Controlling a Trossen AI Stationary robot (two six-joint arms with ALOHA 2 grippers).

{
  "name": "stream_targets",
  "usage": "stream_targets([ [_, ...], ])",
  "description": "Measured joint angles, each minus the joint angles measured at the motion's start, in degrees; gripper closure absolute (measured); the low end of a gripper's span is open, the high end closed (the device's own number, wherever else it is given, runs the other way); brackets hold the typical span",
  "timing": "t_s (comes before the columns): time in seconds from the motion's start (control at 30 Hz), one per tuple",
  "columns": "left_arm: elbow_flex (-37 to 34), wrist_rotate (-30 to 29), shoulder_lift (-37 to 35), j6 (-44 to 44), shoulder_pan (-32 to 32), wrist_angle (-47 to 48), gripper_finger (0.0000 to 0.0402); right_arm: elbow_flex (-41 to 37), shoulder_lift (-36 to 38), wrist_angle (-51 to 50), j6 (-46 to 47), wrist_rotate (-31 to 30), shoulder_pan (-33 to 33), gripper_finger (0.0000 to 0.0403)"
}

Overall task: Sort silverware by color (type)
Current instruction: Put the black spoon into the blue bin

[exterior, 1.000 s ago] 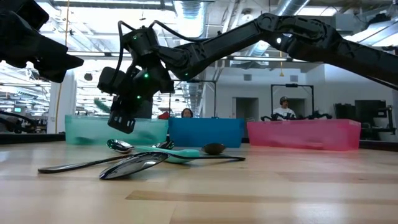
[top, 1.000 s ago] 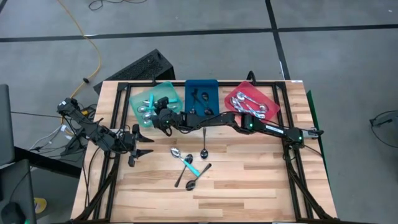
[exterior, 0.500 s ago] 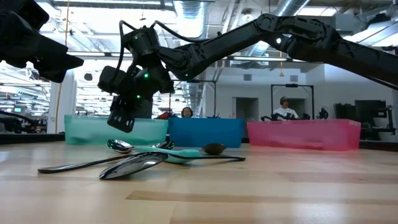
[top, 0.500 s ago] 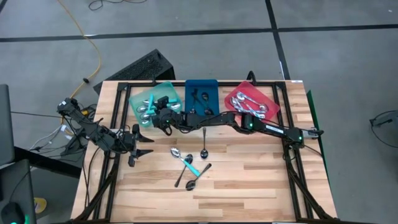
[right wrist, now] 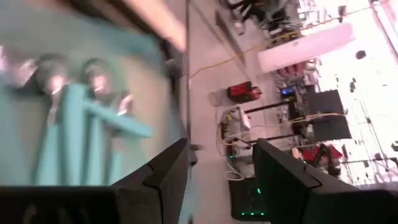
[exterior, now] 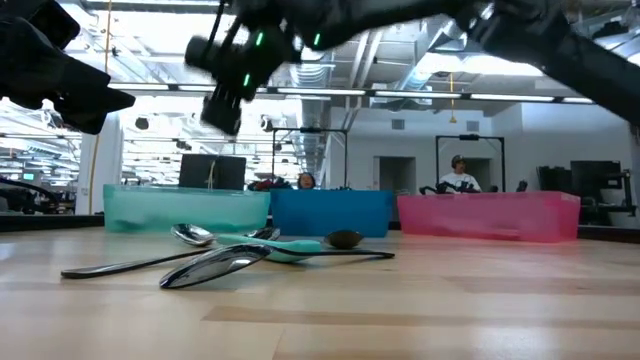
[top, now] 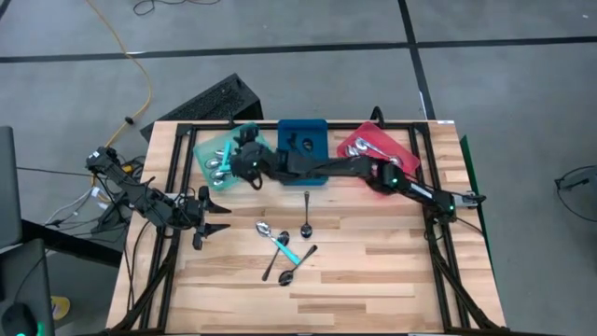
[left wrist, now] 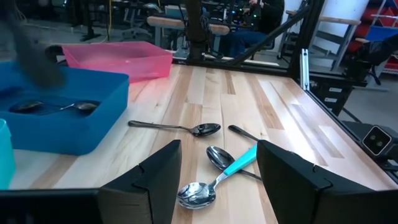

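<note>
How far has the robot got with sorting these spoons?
Well along. Teal-handled spoons lie in the teal tray, black ones in the blue tray, silver ones in the red tray. The right gripper hangs over the teal tray, jaws open and empty; the left gripper waits at the table's edge. Four spoons of mixed kinds are left on the table.

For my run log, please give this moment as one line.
right gripper: open, empty, above teal plastic tray | left gripper: open, waiting at left edge | loose spoons: on wooden table
</note>
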State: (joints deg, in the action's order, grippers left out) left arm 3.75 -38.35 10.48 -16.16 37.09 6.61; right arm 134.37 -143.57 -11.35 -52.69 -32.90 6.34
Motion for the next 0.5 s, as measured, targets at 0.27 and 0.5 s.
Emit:
stream_targets([
  [0.27,0.0,0.0,0.0,-1.0,0.0,0.0,0.0207,-0.1,13.6,-16.5,0.6,-0.2,-1.2,0.0203],
  [0.5,0.0,0.0,0.0,-1.0,0.0,0.0,0.0207,0.0,29.3,-40.2,12.4,-7.3,-3.7,0.0203],
])
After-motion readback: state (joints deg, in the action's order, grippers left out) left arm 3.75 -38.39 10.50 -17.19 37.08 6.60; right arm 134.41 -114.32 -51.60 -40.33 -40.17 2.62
